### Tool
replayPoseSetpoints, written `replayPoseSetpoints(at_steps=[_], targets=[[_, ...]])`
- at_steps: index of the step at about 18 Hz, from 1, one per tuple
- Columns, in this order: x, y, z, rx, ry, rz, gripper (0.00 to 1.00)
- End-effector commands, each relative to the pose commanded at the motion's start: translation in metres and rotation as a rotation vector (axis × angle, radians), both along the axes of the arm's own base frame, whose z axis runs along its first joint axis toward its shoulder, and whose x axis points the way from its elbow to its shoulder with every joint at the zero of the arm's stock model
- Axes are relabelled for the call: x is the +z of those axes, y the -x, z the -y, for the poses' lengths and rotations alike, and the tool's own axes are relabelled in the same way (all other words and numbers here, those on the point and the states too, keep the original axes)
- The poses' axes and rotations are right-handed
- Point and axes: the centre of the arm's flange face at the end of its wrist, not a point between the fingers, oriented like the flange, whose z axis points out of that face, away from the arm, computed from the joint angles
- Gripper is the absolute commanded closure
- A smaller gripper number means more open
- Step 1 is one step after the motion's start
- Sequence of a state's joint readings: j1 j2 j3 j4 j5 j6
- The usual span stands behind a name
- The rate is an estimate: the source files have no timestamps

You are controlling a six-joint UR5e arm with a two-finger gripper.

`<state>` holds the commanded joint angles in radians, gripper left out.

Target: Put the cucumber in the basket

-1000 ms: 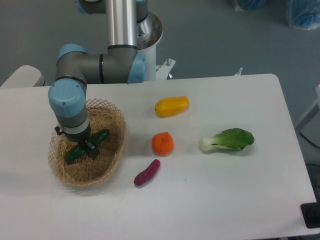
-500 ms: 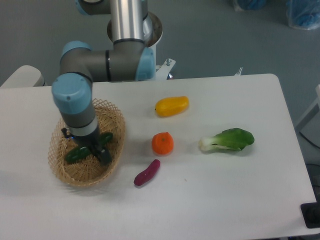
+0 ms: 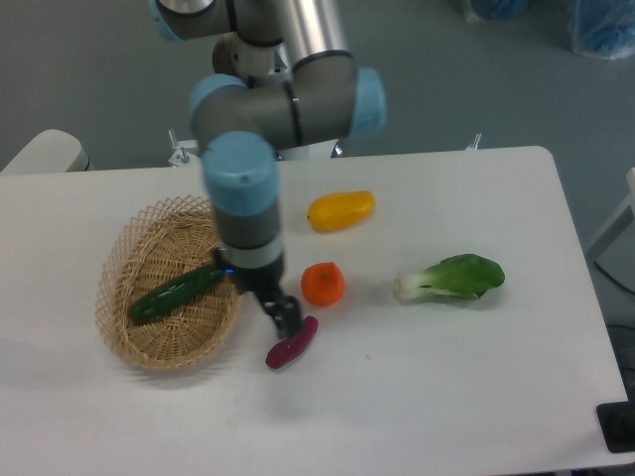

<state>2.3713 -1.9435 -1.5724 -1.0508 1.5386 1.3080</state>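
One second back the claw was down inside the basket (image 3: pixel 139 248) with the cucumber (image 3: pixel 177 295) between its fingers; half a second back it was there too, low over the weave. Now the arm has swung off to the right, and the claw (image 3: pixel 288 319) hangs outside the basket's rim, well above the table (image 3: pixel 446 397) and the near end of the purple sweet potato (image 3: pixel 292 342). It carries nothing, and its fingers are wide open, though this is hard to make out at this angle. The cucumber lies by itself in the basket, slanted from lower left to upper right, its upper end close to the right-hand rim and its length resting on the woven floor. Judging from that, the placing looks done: the cucumber is released and inside, and what remains is only for the arm to get clear. The orange (image 3: pixel 323 284), the yellow fruit (image 3: pixel 340 210) and the bok choy (image 3: pixel 452 277) sit where they were, untouched
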Motion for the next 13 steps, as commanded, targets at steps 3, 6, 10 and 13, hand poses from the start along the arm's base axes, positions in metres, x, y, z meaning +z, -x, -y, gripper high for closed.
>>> replayPoseSetpoints(at_steps=[3,6,10,13], targets=[[-0.017,0.045,0.020,-0.051,0.024,0.000,0.00],[-0.025,0.091,0.044,-0.105,0.036,-0.007,0.00],[-0.031,0.119,0.053,-0.120,0.039,-0.013,0.00],[-0.039,0.138,0.061,-0.098,0.042,-0.008,0.00]])
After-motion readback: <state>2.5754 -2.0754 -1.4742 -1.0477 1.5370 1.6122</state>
